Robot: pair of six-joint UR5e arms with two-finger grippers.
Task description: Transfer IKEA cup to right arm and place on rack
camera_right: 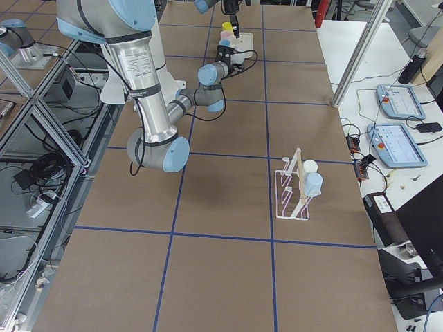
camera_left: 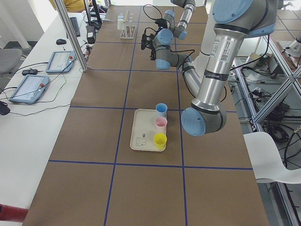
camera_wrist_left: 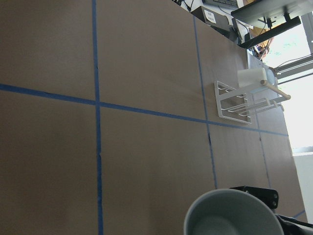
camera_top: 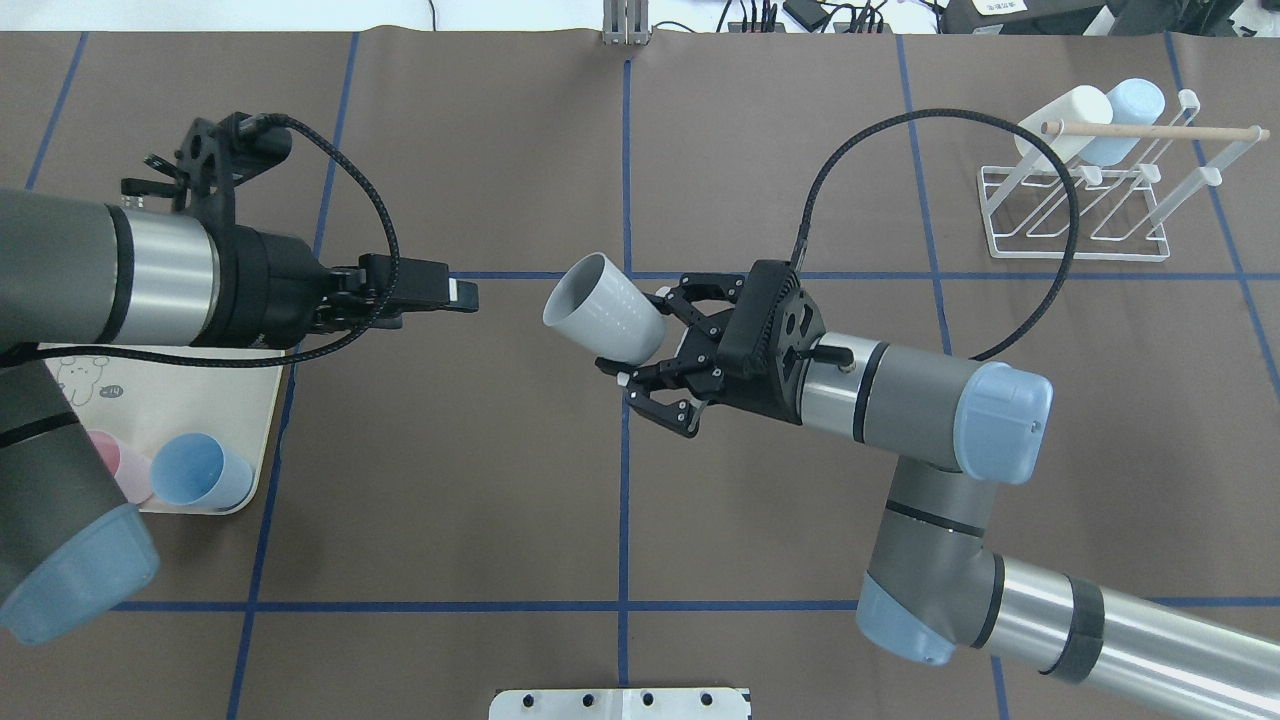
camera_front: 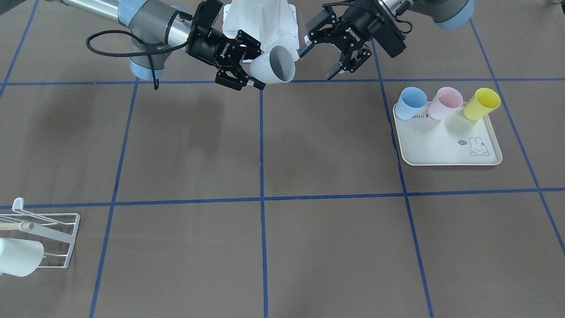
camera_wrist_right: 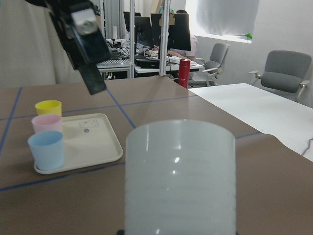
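Carrying the IKEA cup (camera_top: 603,318) to the rack (camera_top: 1078,257) looks like the step in hand. The cup hangs on its side above mid-table, clamped at its base by the right gripper (camera_top: 650,342), mouth turned toward the left gripper (camera_front: 318,61). That one stands apart from it with jaws spread wide and empty.

In the overhead view the rack lies at about 2 o'clock from the cup, well apart. To do this well, I judge the right arm should swing away from the left one first. It should then turn the mouth down-slant to match a free prong and slide on along the prong's line, staying below the wooden dowel (camera_top: 1150,131) and beside the two hung cups.

- Arms: two.
- Rack: one, holding a white cup (camera_top: 1065,120) and a pale-blue cup (camera_top: 1125,105).
- Tray (camera_front: 441,145): one, at 8 o'clock, holding a blue cup (camera_front: 412,102), a pink cup (camera_front: 445,102) and a yellow cup (camera_front: 482,104).
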